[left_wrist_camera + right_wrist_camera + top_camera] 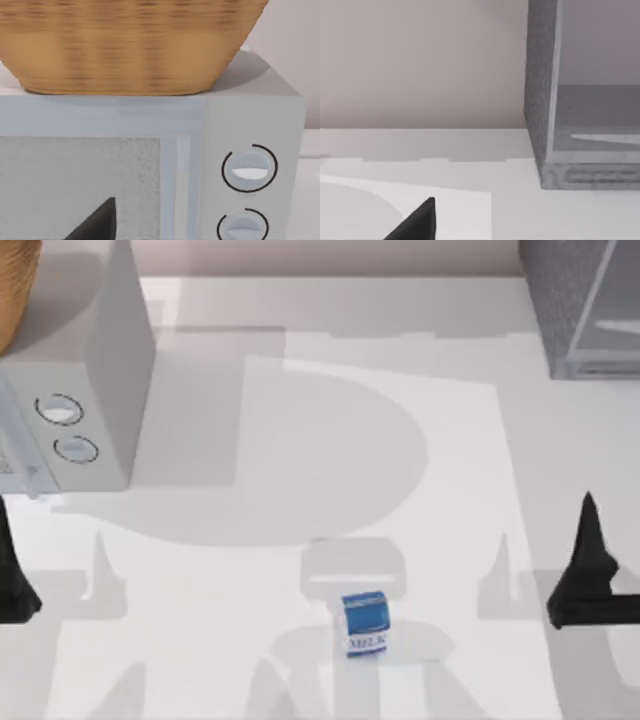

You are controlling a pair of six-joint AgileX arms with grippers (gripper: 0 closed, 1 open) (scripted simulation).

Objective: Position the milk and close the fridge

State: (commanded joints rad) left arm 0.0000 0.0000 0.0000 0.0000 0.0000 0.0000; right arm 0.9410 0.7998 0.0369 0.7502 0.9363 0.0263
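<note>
The small blue and white milk carton (366, 624) stands on the white table (300, 440), near the front middle. The big dark grey speckled fridge (583, 305) sits at the far right corner. The black left gripper (12, 575) and black right gripper (588, 570) wait at the table's sides, well apart from the carton; I cannot tell how their jaws stand.

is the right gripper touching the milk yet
Apart. The top view shows the right gripper near the table's right edge, with bare table between it and the milk.

bare table (300, 440) lies open around the milk (366, 623); microwave (90, 390) and fridge (585, 300) flank the far corners.
</note>
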